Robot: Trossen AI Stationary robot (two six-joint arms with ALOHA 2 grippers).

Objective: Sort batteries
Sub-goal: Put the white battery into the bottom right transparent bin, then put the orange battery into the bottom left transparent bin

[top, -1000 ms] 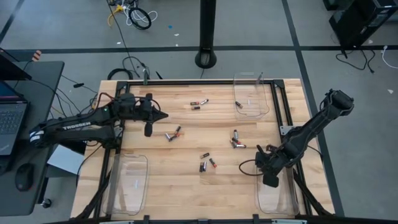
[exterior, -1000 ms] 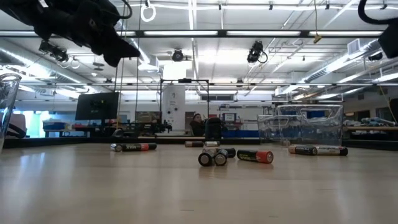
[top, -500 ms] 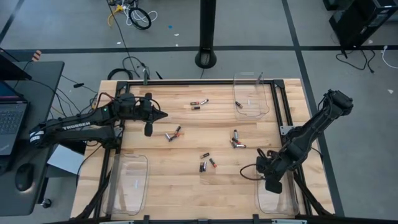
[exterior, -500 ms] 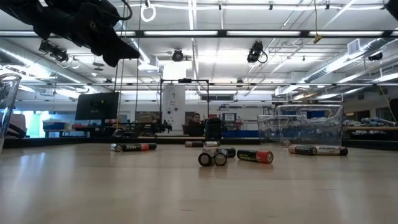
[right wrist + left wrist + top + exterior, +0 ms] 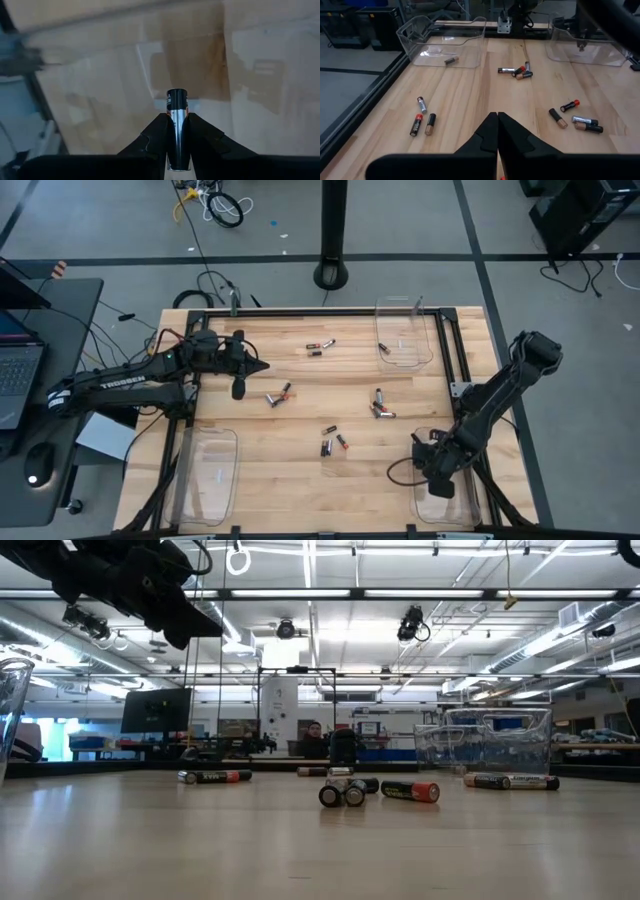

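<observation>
High view shows white "TROSSEN" on the left arm (image 5: 125, 383), its claw (image 5: 262, 367) closed empty; right claw (image 5: 176, 131) pinches a battery (image 5: 176, 112).

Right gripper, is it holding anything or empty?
Holding: the right gripper is shut on a battery, above the tray at the table's near-right corner.

Bright, even indoor light, with one smeared close-up

Ceiling strip lights (image 5: 420, 595) blaze white across the low view, and their glare lies as a pale sheen on the table (image 5: 300, 840), whose near part is soft. From above, the wood is evenly lit and the arms cast only faint shadows. The right wrist view is blurred and streaked behind the sharp battery (image 5: 176, 120), its silvery body catching a highlight. The left wrist view is crisp on the scattered batteries (image 5: 520, 71), with straight lines bowing towards the edges.
</observation>
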